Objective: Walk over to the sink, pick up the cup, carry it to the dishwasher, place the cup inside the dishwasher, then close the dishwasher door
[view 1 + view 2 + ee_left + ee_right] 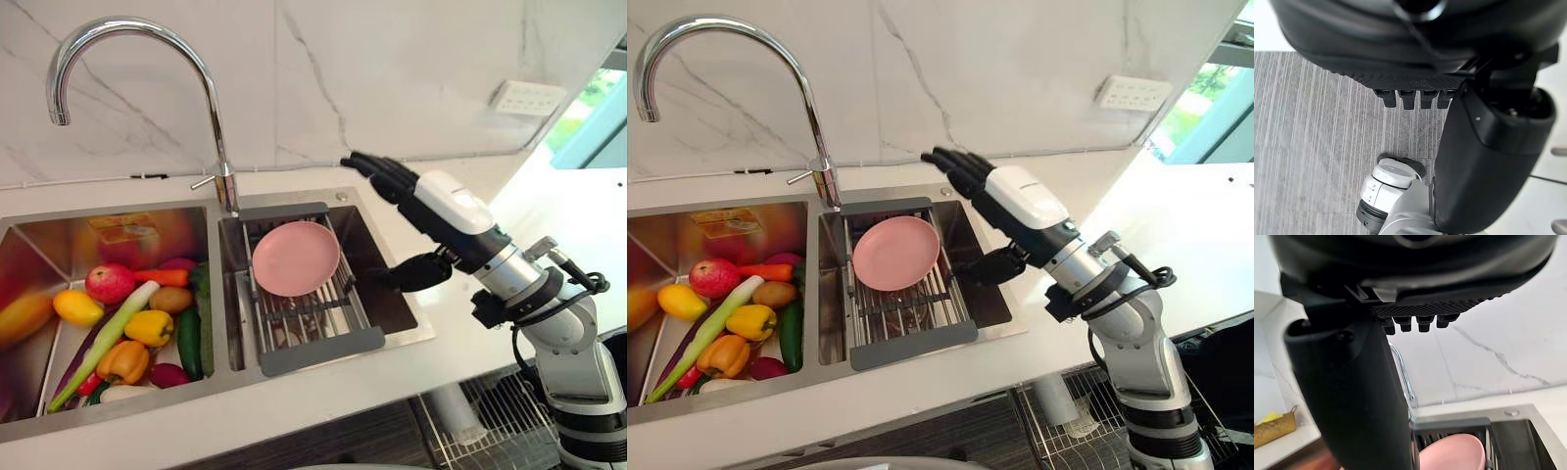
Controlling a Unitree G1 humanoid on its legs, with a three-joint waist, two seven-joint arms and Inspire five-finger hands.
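Note:
My right hand [431, 211] hovers open over the right edge of the sink's right basin [387, 294], fingers stretched toward the back wall and thumb hanging down, holding nothing. A pink plate [296, 258] leans on a grey drain rack [323, 351] across that basin, left of the hand. Something pale and roundish [896, 313] shows through the rack's bars; I cannot tell what it is. A pale cup-like cylinder [456, 411] lies in a wire rack [500, 421] below the counter's front edge. My left hand [1488, 161] hangs open over the striped floor, empty.
The left basin holds several vegetables and fruits [127, 323]. A tall chrome faucet [211, 88] rises behind the divider between the basins. The marble wall carries a white socket [529, 96]. White counter [549, 206] stretches to the right.

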